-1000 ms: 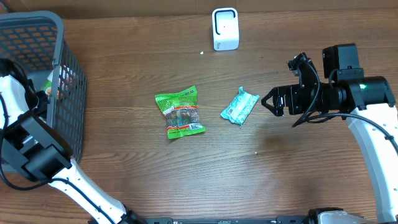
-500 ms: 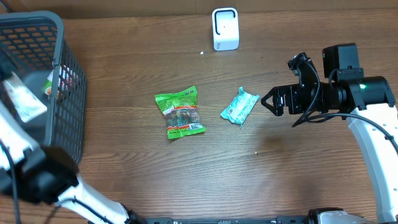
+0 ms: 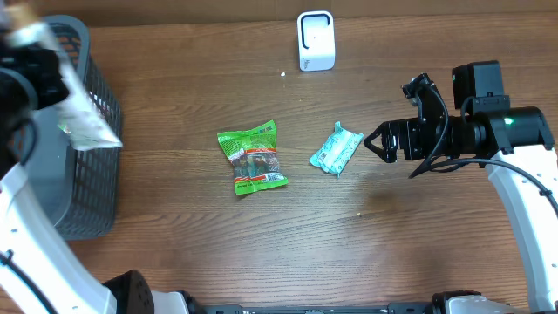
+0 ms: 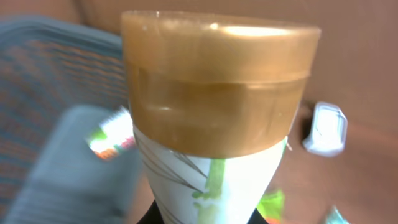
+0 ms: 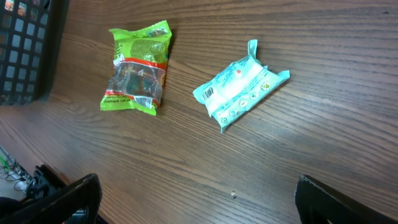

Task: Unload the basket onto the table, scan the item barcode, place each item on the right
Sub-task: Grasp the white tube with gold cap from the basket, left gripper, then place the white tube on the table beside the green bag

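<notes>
My left gripper (image 3: 59, 91) is shut on the item (image 3: 90, 124), a white packet with green print, and holds it in the air over the right wall of the grey basket (image 3: 54, 25). The left wrist view is filled by the item (image 4: 211, 130), whose far end is amber-coloured, with my gripper (image 4: 208, 218) clamped on its near end. No barcode shows on it. The white scanner (image 3: 316, 40) stands at the table's back edge, and this scanner (image 4: 324, 129) appears blurred to the item's right. My right gripper (image 3: 377, 144) hangs open and empty beside a teal packet (image 3: 336, 148).
A green snack packet (image 3: 253, 157) lies mid-table, left of the teal one. The right wrist view shows the green packet (image 5: 135, 67) and teal packet (image 5: 239, 87) ahead of my open gripper (image 5: 199, 199). One more packet remains in the basket (image 4: 56, 68).
My left arm has lifted the white packet up out of the basket and toward its right wall. The right arm and both packets on the table have not moved.
</notes>
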Robot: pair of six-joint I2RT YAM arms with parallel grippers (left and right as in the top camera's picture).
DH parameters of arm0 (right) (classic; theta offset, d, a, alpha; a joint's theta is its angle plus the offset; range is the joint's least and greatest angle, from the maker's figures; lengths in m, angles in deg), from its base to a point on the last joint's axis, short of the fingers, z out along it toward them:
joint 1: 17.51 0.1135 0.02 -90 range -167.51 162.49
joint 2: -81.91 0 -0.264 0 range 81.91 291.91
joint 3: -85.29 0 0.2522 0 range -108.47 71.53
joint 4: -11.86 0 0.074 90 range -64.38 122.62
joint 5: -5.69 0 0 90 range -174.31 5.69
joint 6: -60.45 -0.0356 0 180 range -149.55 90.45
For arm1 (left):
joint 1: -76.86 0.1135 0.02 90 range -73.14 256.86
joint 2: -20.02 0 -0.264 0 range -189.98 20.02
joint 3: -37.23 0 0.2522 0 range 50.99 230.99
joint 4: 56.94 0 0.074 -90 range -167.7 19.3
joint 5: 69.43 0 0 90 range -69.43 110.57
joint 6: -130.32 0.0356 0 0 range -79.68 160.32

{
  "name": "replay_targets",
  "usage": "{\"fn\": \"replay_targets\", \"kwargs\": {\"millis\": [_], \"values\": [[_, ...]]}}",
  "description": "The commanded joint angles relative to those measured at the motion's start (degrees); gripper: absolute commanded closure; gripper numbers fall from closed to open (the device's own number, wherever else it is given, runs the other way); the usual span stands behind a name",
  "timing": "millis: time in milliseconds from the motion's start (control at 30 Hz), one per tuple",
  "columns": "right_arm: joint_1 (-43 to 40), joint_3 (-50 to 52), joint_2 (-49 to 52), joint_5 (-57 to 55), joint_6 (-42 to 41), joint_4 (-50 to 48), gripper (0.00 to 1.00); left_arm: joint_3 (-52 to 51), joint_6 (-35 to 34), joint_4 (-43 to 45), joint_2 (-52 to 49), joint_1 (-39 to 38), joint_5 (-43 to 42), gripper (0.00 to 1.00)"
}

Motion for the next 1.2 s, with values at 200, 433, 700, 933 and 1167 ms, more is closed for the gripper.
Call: {"fn": "replay_targets", "kwargs": {"millis": [200, 433, 700, 933, 1167], "values": [[0.3, -1.5, -0.1, 0.9, -0.2, 0.5, 0.00, -6.0, -0.8, -6.5, -11.8, -17.2, 0.8, 0.96], [0.3, -1.5, -0.1, 0.4, 0.1, 0.9, 0.00, -18.9, -1.4, -5.3, -23.1, -23.5, 2.5, 0.96], [0.3, -1.5, -0.1, -1.2, 0.1, 1.1, 0.00, -37.6, -9.5, 10.7, -28.0, -24.0, 3.9, 0.96], [0.3, -1.5, -0.1, -1.2, 0.1, 1.0, 0.00, -48.4, -11.8, 20.5, -28.0, -24.0, 3.8, 0.75], [0.3, -1.5, -0.1, -1.2, 0.0, 0.8, 0.00, -45.0, -9.0, 18.6, -27.9, -24.1, -0.6, 0.52]]}}
